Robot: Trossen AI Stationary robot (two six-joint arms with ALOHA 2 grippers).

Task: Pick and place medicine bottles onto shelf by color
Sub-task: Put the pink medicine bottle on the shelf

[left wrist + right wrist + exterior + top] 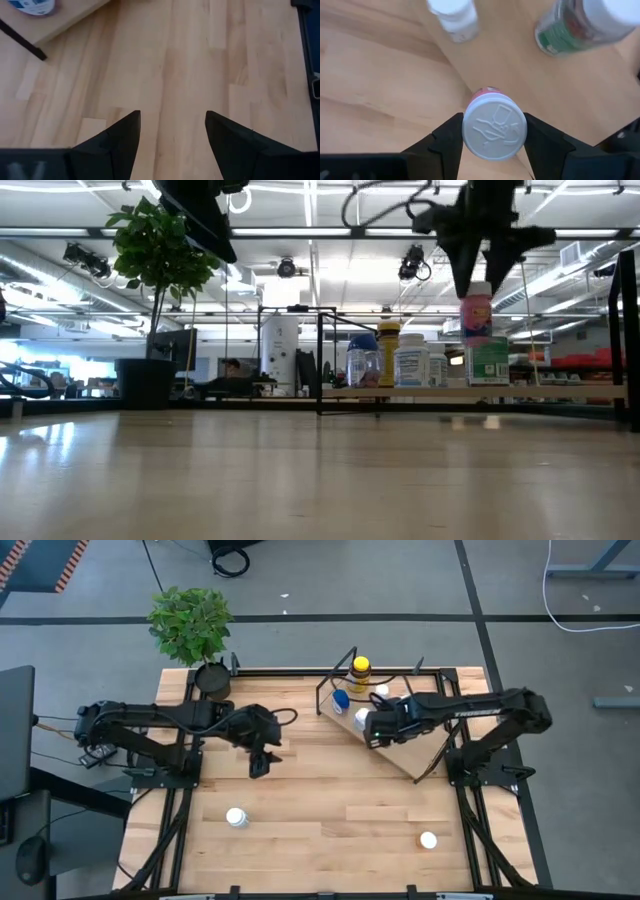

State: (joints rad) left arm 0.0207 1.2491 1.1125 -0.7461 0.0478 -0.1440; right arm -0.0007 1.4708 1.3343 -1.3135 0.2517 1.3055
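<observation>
The right gripper [492, 131] hangs over the shelf [400, 755], its fingers clamped on a pink white-capped bottle [493, 127]. On the shelf stand an amber bottle [360, 668], a blue-capped bottle [341, 700] and white ones. Two more bottles [236, 817] sit on the counter [320, 800]. The left gripper [172, 131] hovers over bare wood with fingers apart. A potted plant [192, 625] stands at the counter's far corner.

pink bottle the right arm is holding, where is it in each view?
High: hidden under the right gripper, over the shelf.
Low: pink bottle upper right, hanging above the shelf row.
Left wrist: not in it.
Right wrist: bottom centre, white cap between the fingers.
Shared landmark: green-labelled bottle, beside it.
</observation>
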